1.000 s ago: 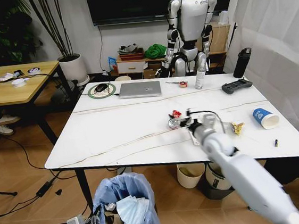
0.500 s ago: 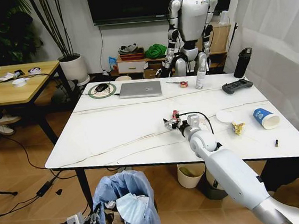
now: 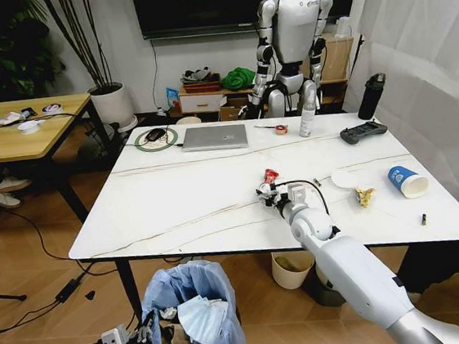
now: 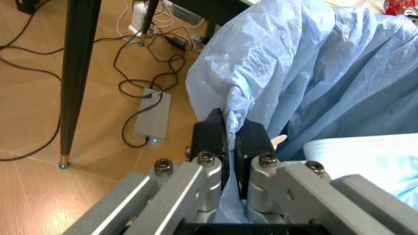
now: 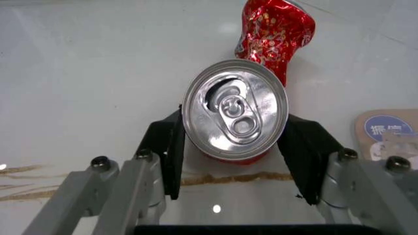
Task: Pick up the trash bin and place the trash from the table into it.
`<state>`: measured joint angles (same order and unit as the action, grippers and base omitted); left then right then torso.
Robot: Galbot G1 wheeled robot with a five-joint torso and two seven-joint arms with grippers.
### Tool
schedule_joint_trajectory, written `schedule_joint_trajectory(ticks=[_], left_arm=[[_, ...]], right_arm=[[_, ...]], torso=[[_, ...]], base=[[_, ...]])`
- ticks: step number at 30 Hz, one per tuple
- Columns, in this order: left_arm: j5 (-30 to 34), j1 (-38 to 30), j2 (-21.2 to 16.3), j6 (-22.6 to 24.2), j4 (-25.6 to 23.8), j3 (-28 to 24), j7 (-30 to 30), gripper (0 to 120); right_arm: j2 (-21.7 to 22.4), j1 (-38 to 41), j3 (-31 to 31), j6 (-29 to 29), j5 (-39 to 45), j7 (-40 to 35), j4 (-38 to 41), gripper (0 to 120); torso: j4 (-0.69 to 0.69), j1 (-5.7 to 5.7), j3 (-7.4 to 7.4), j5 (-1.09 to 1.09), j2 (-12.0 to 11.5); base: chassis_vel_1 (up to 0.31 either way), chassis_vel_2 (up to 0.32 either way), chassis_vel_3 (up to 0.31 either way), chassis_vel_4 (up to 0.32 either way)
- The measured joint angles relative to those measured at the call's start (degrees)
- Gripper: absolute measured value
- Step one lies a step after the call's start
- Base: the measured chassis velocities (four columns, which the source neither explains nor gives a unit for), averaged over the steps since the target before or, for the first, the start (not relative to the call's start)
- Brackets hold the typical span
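Right wrist view: the right gripper (image 5: 234, 156) has its two black fingers (image 5: 164, 149) set against opposite sides of a crushed red can (image 5: 243, 105), silver top toward the camera; the jaws are closing on the can body. In the head view this gripper (image 3: 268, 192) sits over the table (image 3: 175, 202), nearer its front edge. Compared with one second ago, the right arm has come down and its gripper has begun closing on the can, which has stayed where it was. Judgement: the grasp is still closing and the transfer toward the bin has not started.

The left gripper (image 4: 228, 147) stays clamped on a fold of the light-blue liner of the trash bin (image 4: 313, 83). In the head view the trash bin (image 3: 194, 319) is held below the table's front edge, unchanged in position, already holding a face mask (image 3: 200, 320) and cardboard.

Remaining on the table, well to the right: a paper cup (image 3: 408, 181) and a yellow wrapper (image 3: 365, 196).
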<state>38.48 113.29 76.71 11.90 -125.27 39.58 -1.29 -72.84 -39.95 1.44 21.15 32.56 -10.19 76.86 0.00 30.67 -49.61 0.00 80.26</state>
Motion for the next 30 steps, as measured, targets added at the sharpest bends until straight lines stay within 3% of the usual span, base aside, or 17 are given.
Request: schedule_joint_trajectory(ticks=[17,22,30], left_arm=[[1.3,-1.1,-1.5,0.2,0.6,0.0,0.5,0],[2.2,-1.6,-2.2,0.5,0.5,0.1,0.8,0],[3.1,-2.4,-2.8,0.8,0.3,0.1,1.1,0]], right_arm=[[3.0,-2.3,1.2,-2.5,2.2,1.4,4.5,41],[6.7,-5.2,1.5,-4.6,6.7,3.7,10.1,41],[16.6,-12.3,-1.9,-11.3,17.4,11.0,28.3,41]], torso=[[0.0,0.0,0.0,0.0,0.0],[0.0,0.0,0.0,0.01,0.0],[-0.02,-0.01,0.0,0.0,0.0]], base=[[0.0,0.0,0.0,0.0],[0.0,0.0,0.0,0.0],[0.0,0.0,0.0,0.0]])
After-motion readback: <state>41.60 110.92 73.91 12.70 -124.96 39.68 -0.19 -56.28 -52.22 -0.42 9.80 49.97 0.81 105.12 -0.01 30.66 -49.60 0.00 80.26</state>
